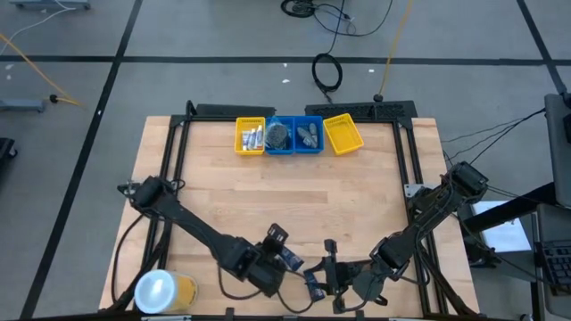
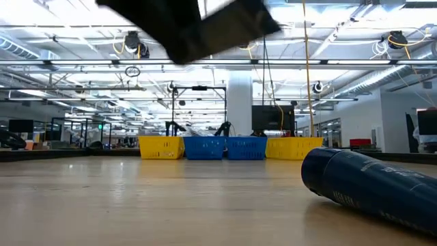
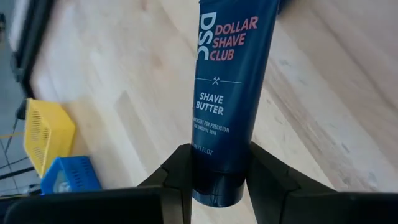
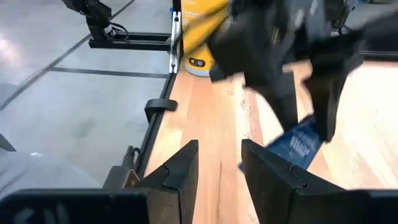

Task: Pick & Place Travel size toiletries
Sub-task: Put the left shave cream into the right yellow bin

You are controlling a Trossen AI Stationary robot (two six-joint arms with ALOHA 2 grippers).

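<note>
Left gripper (image 3: 214,180): clamped on the cap end of the navy shave butter tube (image 3: 229,93).
Tube: near table edge, long axis pointing away from fingers.
Right gripper (image 4: 219,168): empty, jaws apart, just beside.
Trays (image 1: 299,135): far edge, well apart.

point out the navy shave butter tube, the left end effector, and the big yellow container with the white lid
Navy shave butter tube (image 3: 227,93): left wrist view, on its printed front.
Left end effector (image 3: 217,177): left wrist view, midway between fingertips, closed on the tube's cap end.
Yellow container (image 1: 159,291): high view, on its white lid.
</note>
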